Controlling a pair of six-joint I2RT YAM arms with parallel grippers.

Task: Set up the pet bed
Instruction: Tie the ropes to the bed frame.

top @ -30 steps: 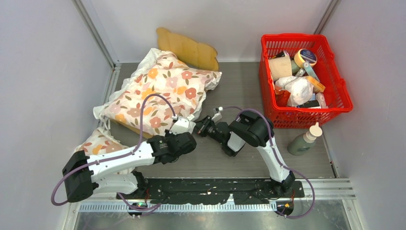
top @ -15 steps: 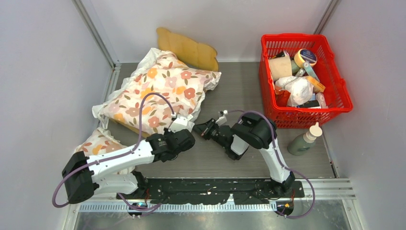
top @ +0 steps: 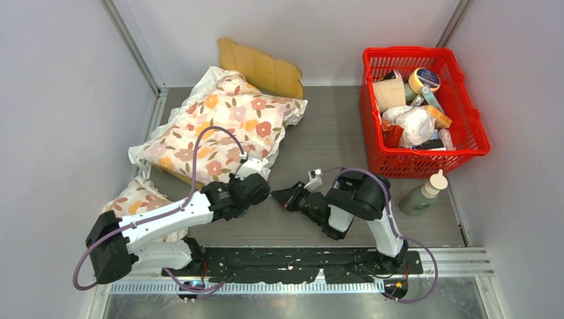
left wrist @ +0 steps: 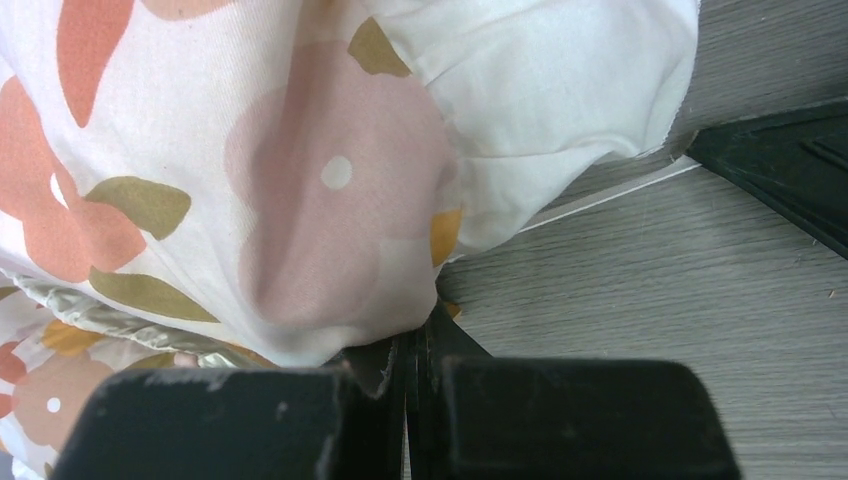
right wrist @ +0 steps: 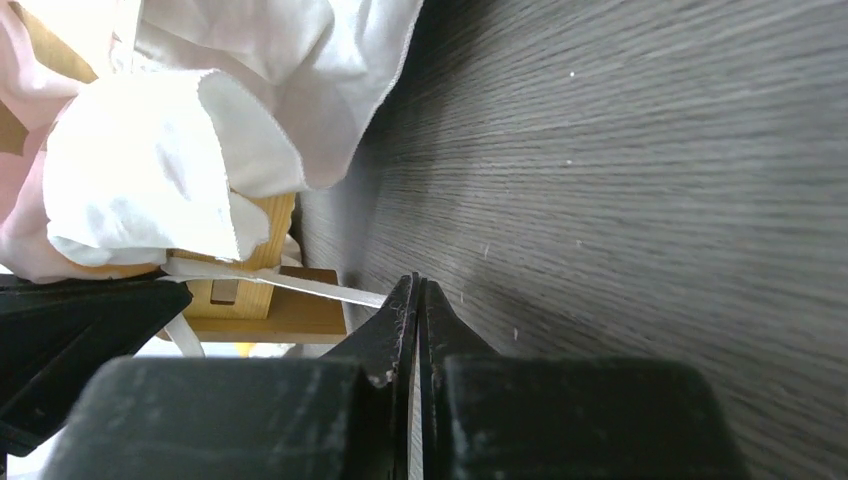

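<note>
The pet bed's scalloped light-wood headboard [top: 263, 70] shows at the back. The rest of the frame lies under the white floral cushion [top: 223, 129], and its wooden surface is mostly hidden. My left gripper [top: 258, 178] is shut, its tip against the cushion's near right corner [left wrist: 330, 200]; the tip shows in the left wrist view [left wrist: 418, 335] with no fabric visibly between the jaws. My right gripper [top: 275, 194] is shut on the end of a white strap, low over the table. In the right wrist view its tip [right wrist: 417, 290] points at a wooden frame corner [right wrist: 250, 300].
A second small floral cushion [top: 136, 199] lies at the near left. A red basket [top: 459, 149] full of items stands at the back right, with a green bottle [top: 420, 196] in front of it. Walls close in both sides.
My right gripper has drawn back from the cushion's corner toward the near edge. My left gripper has pulled back slightly. The cushion has barely shifted.
</note>
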